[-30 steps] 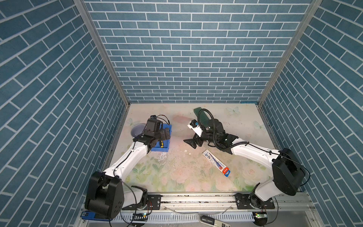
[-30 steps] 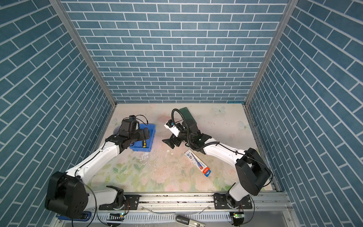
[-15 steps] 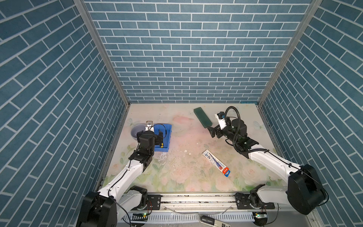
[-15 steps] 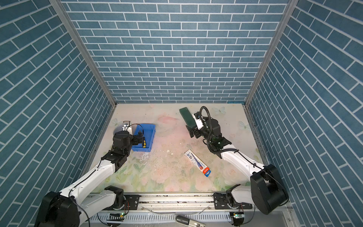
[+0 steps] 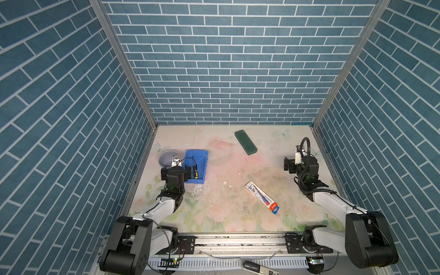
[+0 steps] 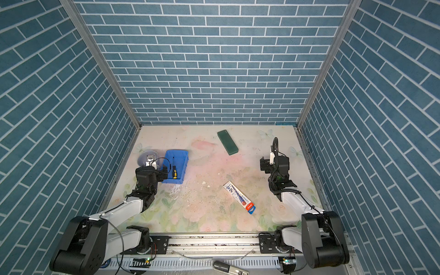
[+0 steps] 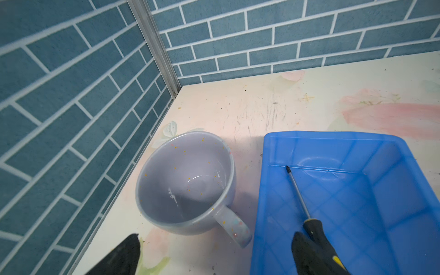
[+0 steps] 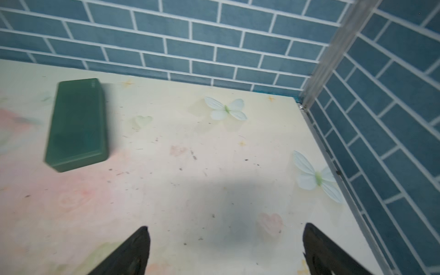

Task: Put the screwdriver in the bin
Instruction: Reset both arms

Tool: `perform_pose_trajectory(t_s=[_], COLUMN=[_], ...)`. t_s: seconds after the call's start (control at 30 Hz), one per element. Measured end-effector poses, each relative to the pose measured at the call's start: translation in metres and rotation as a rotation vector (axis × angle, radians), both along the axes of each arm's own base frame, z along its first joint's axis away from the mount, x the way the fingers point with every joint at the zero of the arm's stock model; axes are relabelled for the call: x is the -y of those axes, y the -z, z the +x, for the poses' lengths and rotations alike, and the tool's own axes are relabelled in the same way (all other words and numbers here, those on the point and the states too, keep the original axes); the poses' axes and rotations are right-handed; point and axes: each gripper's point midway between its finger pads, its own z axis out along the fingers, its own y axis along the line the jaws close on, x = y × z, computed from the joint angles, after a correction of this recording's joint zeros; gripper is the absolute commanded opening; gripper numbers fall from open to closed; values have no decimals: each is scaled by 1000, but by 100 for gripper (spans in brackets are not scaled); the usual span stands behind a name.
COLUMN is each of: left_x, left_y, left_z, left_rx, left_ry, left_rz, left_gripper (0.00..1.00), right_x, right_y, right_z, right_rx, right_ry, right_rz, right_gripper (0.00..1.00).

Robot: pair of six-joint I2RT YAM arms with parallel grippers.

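Walls: blue brick pattern (image 5: 214, 71) on three sides of a floral counter (image 5: 226, 166).
Left gripper (image 7: 215, 238): spread wide, grasping nothing, at the near end of the bin (image 6: 182, 166); one finger (image 7: 309, 257) over the bin, the other on the side of the mug (image 7: 185, 181).
Screwdriver (image 6: 174, 166): lies flat inside the bin, handle toward the robot, tip at the far wall. That finger covers part of the handle in the left wrist view; contact unclear.
Bin: on the counter's left side, just beside the upright grey mug.
Right gripper (image 8: 226, 227): spread wide, holding nothing, above bare counter near the right wall.
Case (image 5: 245, 142): dark green, flat, toward the back.
Toothpaste box (image 5: 262, 197): flat between the arms, toward the front.
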Motion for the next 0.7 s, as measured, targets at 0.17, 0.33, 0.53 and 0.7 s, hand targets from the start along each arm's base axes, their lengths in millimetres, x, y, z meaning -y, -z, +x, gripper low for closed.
perform_pose_trajectory(t_s=[0.17, 0.33, 0.53, 0.7], left_x=[-3, -7, -2, 2], left_y=[6, 7, 27, 23], left_z=[12, 23, 38, 45], left_rx=[23, 59, 39, 50], left_ry=[25, 49, 87, 110], left_rz=[-39, -65, -67, -73], left_gripper=[100, 100, 100, 100], right_x=[29, 50, 53, 53], right_y=[27, 48, 65, 59], right_z=[-1, -1, 6, 9], right_rx=[-6, 1, 4, 35], right_ry=[82, 134, 128, 123], right_rz=[19, 60, 104, 125], right_gripper=[99, 99, 99, 99])
